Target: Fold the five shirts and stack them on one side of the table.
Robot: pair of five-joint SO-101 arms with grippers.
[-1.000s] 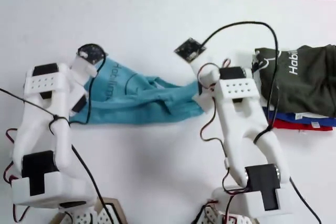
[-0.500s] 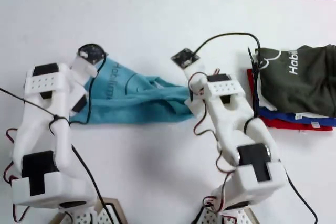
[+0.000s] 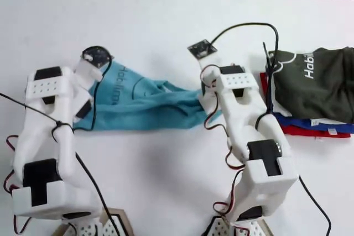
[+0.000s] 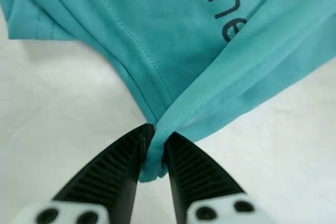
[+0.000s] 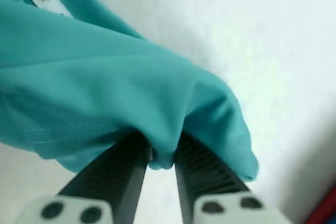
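Teal shirt [image 3: 144, 106] lies clamped endwise between left pincer [image 4: 157, 136] and right pincer [image 5: 163, 149].

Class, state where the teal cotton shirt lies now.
High view: the teal cotton shirt stretches between the left end effector and right end effector, left of the dark-green-topped folded shirt stack.

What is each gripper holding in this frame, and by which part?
Both hold the teal shirt. The left gripper pinches a bunched fold at one end, and the right gripper pinches a bunched fold at the opposite end.
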